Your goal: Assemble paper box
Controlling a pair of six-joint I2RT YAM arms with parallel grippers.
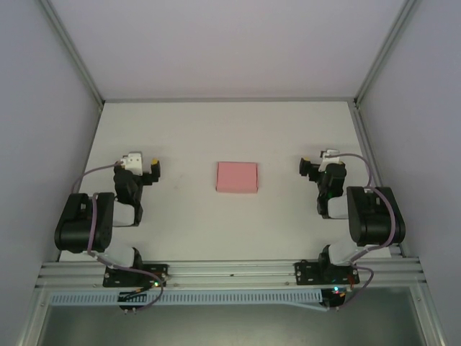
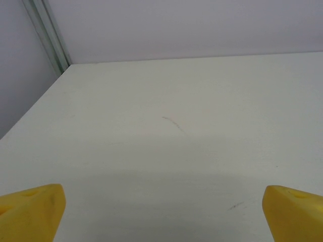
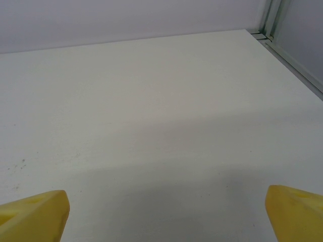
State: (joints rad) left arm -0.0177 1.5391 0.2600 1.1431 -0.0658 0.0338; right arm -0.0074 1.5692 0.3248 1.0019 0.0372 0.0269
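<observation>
1. The paper box [image 1: 237, 176] is lying flat near the middle of the white table [image 1: 187, 130], showing as a small pink rectangle with nothing touching it.
2. The left gripper [image 1: 137, 166] is sitting well to the left of the box, about level with it. Its jaws are standing wide apart and gripping nothing.
3. The right gripper [image 1: 322, 164] is sitting well to the right of the box, likewise spread wide and holding nothing.
4. In the left wrist view, the yellow fingertips [image 2: 30, 214] are showing at the two lower corners, with bare table between them and a faint dark scratch [image 2: 174, 123] running across it farther out.
5. In the right wrist view, the yellow fingertips [image 3: 33, 217] are framing bare table too, with a few small specks [image 3: 17, 164] lying at the left.
</observation>
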